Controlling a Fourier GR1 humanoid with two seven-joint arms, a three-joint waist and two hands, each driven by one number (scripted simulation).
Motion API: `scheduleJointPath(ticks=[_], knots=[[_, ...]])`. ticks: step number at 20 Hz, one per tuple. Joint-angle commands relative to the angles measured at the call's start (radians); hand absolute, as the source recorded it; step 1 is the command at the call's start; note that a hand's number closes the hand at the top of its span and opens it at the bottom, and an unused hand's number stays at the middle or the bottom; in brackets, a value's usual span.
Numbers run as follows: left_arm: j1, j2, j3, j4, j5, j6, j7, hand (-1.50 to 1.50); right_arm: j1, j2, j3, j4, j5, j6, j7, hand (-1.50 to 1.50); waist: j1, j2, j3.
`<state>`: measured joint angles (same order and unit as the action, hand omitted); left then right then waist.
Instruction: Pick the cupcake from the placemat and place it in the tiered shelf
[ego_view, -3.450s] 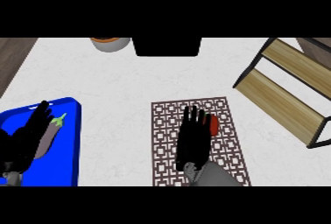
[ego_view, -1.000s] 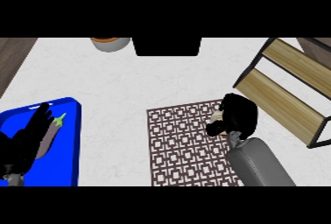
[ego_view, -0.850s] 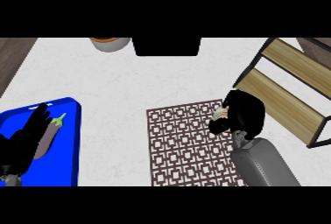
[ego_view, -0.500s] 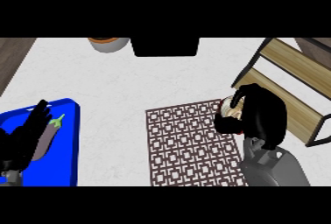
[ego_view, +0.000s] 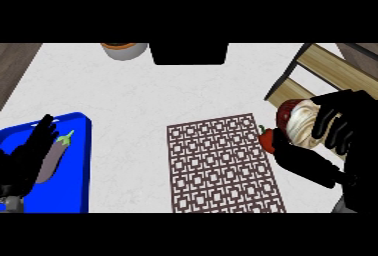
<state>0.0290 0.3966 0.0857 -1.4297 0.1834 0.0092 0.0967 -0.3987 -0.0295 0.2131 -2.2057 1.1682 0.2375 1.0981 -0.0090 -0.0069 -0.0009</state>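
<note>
Head view: right hand (ego_view: 345, 125) is curled round the cupcake (ego_view: 299, 122), which looks tipped, off the placemat (ego_view: 225, 165), near the counter's (ego_view: 148, 100) right edge, beside the shelf (ego_view: 327, 59). Level it before sliding it onto a tier. Left hand (ego_view: 28, 157) rests open at the left edge.

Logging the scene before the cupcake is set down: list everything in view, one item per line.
cupcake: one, red wrapper and cream frosting, in the right hand by the shelf
placemat: one, brown lattice, centre
tiered shelf: one, tan boards and black frame, upper right
tray: one, blue, lower left
eggplant: one, purple with green stem, on the tray
bowl: one, grey with orange rim, top edge
black object: one, top centre
counter: one, white
left hand: black, open over the tray
right hand: black, curled round the cupcake
</note>
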Motion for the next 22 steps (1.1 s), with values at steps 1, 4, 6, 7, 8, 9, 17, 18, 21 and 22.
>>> scheduleJointPath(ticks=[1,4,6,7,8,9,17,18,21,22], knots=[[0.032,-0.014,-0.006,-0.009,-0.013,-0.007,-0.018,0.00,-0.075,0.004,-0.028,-0.169,0.015,0.237,0.187,1.50,0.001,0.000,0.000],[0.004,-0.015,0.008,0.043,-0.013,-0.027,-0.045,0.00,-0.229,0.028,-0.106,-0.085,0.017,0.232,0.175,1.50,0.008,0.003,-0.001],[0.002,-0.032,-0.010,0.002,-0.033,0.011,0.002,0.00,-0.257,-0.004,-0.135,-0.073,0.058,0.249,0.151,1.50,0.007,0.002,0.000],[-0.019,-0.033,-0.026,-0.043,-0.025,0.009,0.048,0.00,-0.316,-0.014,-0.153,-0.066,0.070,0.287,0.159,1.50,0.005,0.000,-0.001],[0.055,-0.033,-0.008,-0.035,-0.020,-0.007,-0.022,0.00,-0.318,-0.021,-0.189,-0.044,0.084,0.270,0.145,1.50,0.013,0.000,-0.001],[0.013,-0.047,-0.016,-0.024,-0.036,0.024,-0.001,0.00,-0.352,-0.010,-0.172,-0.075,0.087,0.358,0.181,1.50,0.000,-0.004,-0.002],[-0.002,-0.031,0.006,0.034,-0.032,-0.009,-0.029,0.00,-0.470,-0.131,-0.373,0.092,0.095,0.479,0.027,1.50,-0.001,0.001,-0.001],[-0.002,-0.026,0.004,-0.016,-0.024,-0.002,0.022,0.00,-0.502,-0.144,-0.395,0.152,0.098,0.467,0.004,1.50,0.009,0.002,0.000],[0.025,-0.017,0.017,-0.020,-0.027,-0.014,-0.005,0.00,-0.580,-0.155,-0.466,0.197,0.089,0.509,0.000,1.50,0.013,0.001,0.000],[-0.011,-0.043,-0.001,0.001,-0.034,-0.004,0.002,0.00,-0.556,-0.180,-0.479,0.230,0.106,0.463,-0.042,1.50,0.009,0.005,0.000]])
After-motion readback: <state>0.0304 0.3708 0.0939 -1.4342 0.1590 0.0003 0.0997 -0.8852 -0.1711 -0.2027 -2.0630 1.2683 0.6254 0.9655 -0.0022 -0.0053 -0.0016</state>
